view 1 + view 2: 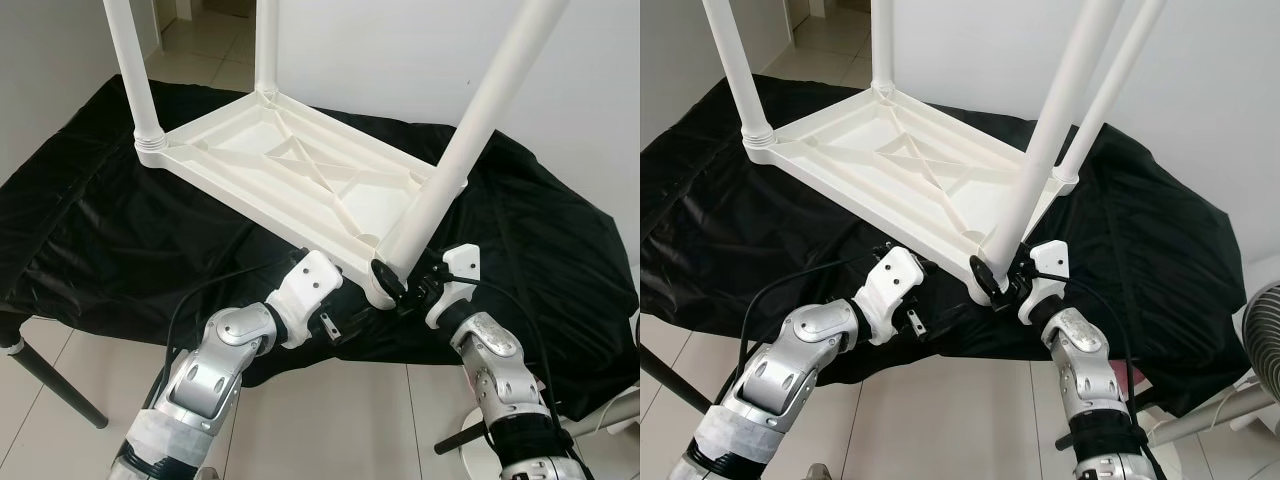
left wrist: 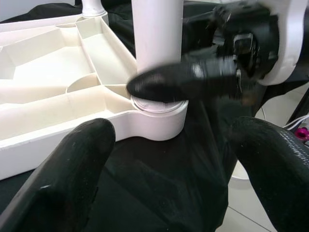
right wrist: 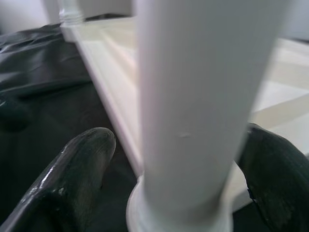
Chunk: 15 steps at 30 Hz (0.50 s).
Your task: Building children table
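Open around the near-corner leg [image 1: 470, 150] at its socket: right gripper [image 1: 392, 285], fingers either side of the tube.

Upturned white table [image 1: 290, 165] lies on black cloth [image 1: 90, 230], near corner at the cloth's front edge. Left gripper [image 1: 335, 325] spread apart, holding nothing (just beside that corner). Tiled floor [image 1: 340, 420] below the edge.

All 4 white legs [image 1: 1045, 150] run off the top edge; the right tool [image 2: 193, 82] is blurred in the left wrist view; black cloth [image 1: 120, 230] hides the table beneath.
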Tool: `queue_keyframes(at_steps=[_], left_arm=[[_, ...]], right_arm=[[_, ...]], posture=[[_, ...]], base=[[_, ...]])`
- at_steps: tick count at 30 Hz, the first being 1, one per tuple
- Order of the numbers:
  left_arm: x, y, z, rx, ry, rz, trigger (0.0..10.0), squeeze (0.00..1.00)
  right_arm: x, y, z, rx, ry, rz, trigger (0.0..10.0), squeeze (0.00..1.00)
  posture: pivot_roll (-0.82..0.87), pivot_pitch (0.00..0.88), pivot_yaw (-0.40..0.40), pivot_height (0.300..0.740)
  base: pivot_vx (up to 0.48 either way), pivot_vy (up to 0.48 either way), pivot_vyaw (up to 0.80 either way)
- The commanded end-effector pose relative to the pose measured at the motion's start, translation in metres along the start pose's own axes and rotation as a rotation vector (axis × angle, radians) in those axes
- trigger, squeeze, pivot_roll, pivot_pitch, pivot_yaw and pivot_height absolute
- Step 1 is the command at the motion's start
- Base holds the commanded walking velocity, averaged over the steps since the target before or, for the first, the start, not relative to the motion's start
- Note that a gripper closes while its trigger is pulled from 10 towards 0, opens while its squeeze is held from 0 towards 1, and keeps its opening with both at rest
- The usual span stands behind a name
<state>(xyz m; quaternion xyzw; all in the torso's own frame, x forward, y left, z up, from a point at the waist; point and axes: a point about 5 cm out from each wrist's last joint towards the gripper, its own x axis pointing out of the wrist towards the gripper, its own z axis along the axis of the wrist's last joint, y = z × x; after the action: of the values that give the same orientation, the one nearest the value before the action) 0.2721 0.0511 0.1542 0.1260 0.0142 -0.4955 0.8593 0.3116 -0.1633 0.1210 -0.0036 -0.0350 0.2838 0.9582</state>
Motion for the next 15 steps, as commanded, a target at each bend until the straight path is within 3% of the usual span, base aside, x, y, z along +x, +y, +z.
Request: queue_keyframes(at_steps=[1, 4, 5, 6, 7, 15], left_arm=[[0.002, 0.0, 0.002, 0.016, -0.002, 0.027, 10.0, 0.0], [0.002, 0.001, 0.002, 0.017, -0.002, 0.027, 10.0, 0.0], [0.002, 0.001, 0.001, 0.018, -0.001, 0.028, 10.0, 0.0], [0.002, 0.001, 0.001, 0.018, -0.001, 0.028, 10.0, 0.0], [0.001, 0.001, 0.001, 0.019, -0.001, 0.031, 10.0, 0.0], [-0.002, 0.002, 0.001, 0.018, 0.003, 0.045, 10.0, 0.0]], right_arm=[[0.003, -0.004, 0.001, -0.031, 0.016, 0.042, 10.0, 0.0], [0.008, -0.005, 0.0, -0.042, 0.027, 0.063, 10.0, 0.0], [0.011, -0.005, 0.0, -0.048, 0.033, 0.076, 9.3, 0.0], [0.011, -0.005, 0.0, -0.048, 0.033, 0.076, 9.3, 0.0], [0.014, -0.006, -0.001, -0.053, 0.041, 0.085, 0.3, 0.0], [0.018, -0.008, -0.008, -0.051, 0.072, 0.112, 0.0, 0.0]], posture=[[0.04, 0.013, -0.128, 0.74], [0.05, 0.003, -0.125, 0.74], [0.05, 0.002, -0.125, 0.74], [0.05, 0.002, -0.125, 0.74], [0.06, 0.004, -0.128, 0.74], [0.08, 0.009, -0.131, 0.74]], base=[[0.0, 0.0, 0.0], [0.0, 0.0, 0.0], [0.0, 0.0, 0.0], [0.0, 0.0, 0.0], [0.0, 0.0, 0.0], [0.0, 0.0, 0.0]])
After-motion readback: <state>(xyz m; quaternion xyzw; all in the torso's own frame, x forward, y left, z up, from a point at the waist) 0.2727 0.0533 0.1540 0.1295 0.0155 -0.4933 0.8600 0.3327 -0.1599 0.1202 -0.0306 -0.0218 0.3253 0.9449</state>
